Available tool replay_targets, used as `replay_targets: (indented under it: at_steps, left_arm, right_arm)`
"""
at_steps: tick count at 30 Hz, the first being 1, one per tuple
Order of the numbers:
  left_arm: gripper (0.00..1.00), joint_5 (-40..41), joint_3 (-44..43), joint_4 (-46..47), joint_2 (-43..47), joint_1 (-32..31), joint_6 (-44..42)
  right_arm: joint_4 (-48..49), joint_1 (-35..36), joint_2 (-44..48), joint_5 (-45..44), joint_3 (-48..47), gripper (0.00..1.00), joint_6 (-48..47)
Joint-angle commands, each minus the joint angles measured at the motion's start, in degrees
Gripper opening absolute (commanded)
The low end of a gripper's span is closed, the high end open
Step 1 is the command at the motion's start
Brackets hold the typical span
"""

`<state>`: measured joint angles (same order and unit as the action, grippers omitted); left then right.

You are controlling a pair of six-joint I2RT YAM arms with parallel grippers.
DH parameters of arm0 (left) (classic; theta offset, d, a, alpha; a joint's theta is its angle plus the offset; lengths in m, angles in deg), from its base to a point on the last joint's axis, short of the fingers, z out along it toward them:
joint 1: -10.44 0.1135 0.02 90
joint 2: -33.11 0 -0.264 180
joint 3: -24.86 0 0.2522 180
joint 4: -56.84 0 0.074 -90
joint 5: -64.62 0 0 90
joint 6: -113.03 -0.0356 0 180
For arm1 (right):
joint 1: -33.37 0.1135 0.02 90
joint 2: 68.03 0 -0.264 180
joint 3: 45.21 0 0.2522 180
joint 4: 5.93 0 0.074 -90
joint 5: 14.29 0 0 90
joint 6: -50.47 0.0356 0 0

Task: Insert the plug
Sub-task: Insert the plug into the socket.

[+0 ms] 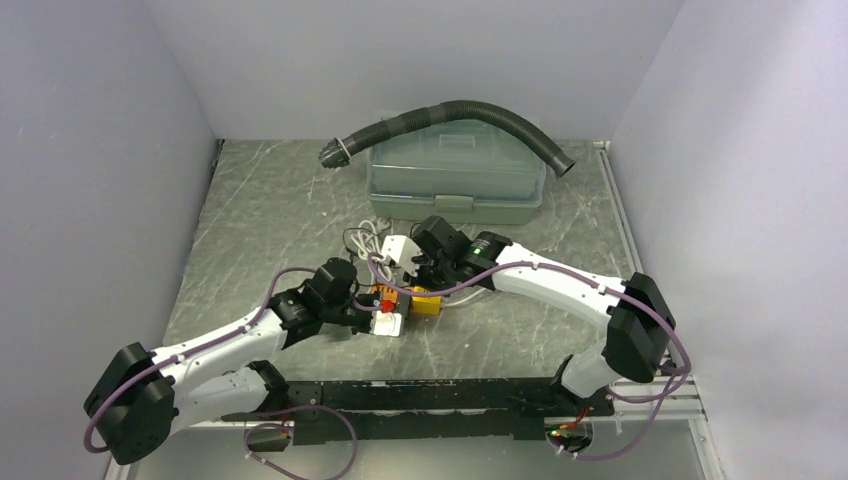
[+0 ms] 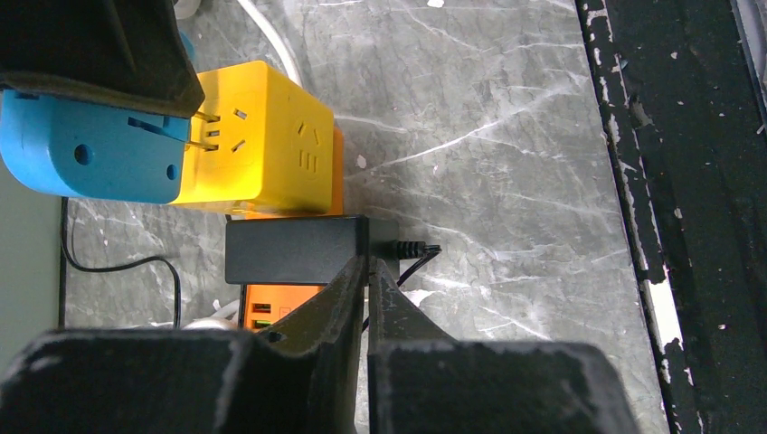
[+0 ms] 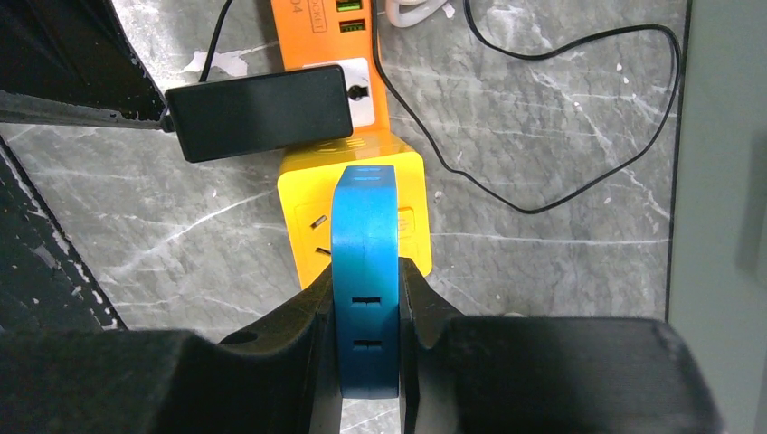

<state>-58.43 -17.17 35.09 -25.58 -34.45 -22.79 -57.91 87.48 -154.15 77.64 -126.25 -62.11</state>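
Your right tool (image 3: 365, 278) has its two fingers clamped on the flat sides of the blue plastic plug (image 3: 364, 208), so this arm does the insertion. The plug's long axis runs straight out from the tool toward the yellow cube-shaped socket block (image 2: 271, 145), which lies directly ahead of it on the table (image 2: 506, 136). From the left wrist view, the metal prongs (image 2: 201, 136) meet the cube's slotted face with bare metal showing, so I judge the plug is not seated: push along that axis, without tilting. Your left tool (image 2: 366, 271) is closed, its tips against the edge of the black rectangular power adapter (image 2: 294, 249) sitting on the orange power strip (image 3: 326, 36). I cannot tell if it pinches the cable.
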Motion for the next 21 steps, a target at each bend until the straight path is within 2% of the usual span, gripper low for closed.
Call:
replay_targets:
  at_steps: [1, 21]
  left_arm:
    - [0.11, 0.30, -0.76, 0.87, 0.87, -0.20, -0.05]
    - [0.11, 1.15, -0.76, 2.62, -0.32, -0.20, 0.35]
  right_arm:
    - [0.83, 0.45, 1.84, -0.51, 0.74, 0.00, -0.18]
    - [-0.33, 1.18, 0.69, 2.60, 1.75, 0.00, 0.46]
